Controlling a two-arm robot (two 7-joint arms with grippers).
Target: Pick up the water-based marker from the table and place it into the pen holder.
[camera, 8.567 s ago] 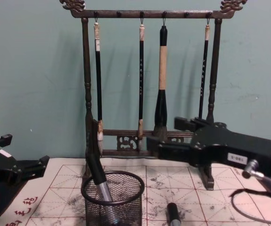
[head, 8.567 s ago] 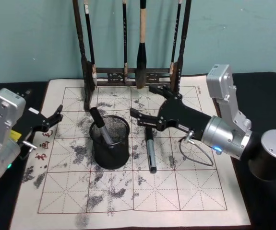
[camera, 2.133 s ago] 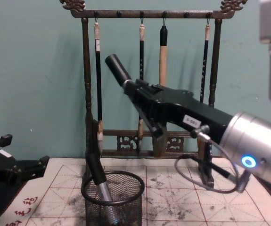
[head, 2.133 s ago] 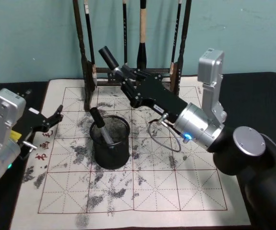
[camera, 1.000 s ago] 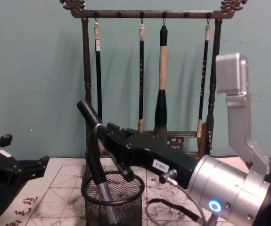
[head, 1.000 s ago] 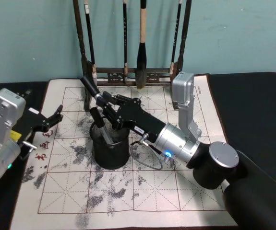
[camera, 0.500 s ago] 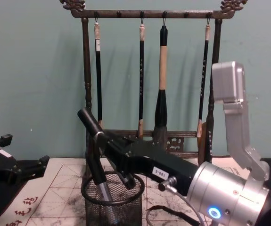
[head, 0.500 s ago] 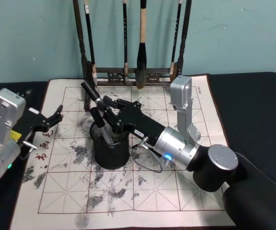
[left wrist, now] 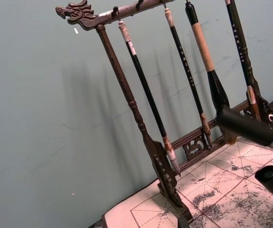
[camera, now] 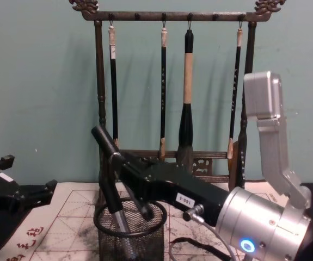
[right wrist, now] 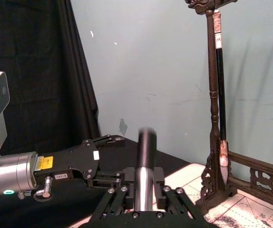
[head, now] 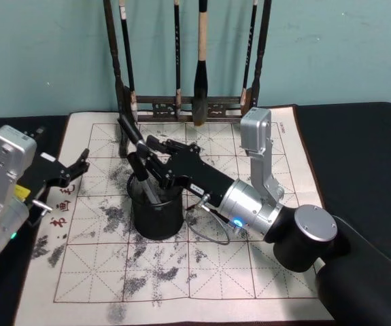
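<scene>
My right claw (head: 156, 168) pinching marker (head: 132, 136), frame centre-left, tilted so lower end enters pen holder (head: 157, 210) on desk (head: 249, 272). 1 marker already inside. Left claw (head: 73, 170) spread, parked at left edge.

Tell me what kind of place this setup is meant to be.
Probably a staged calligraphy desk: a wooden brush rack hung with ink brushes, an ink-stained red-grid practice cloth, and a mesh pen holder with markers.

Red characters on cloth (head: 59, 204), white label on right arm (camera: 180, 200), yellow label (right wrist: 42, 163); all illegible.
</scene>
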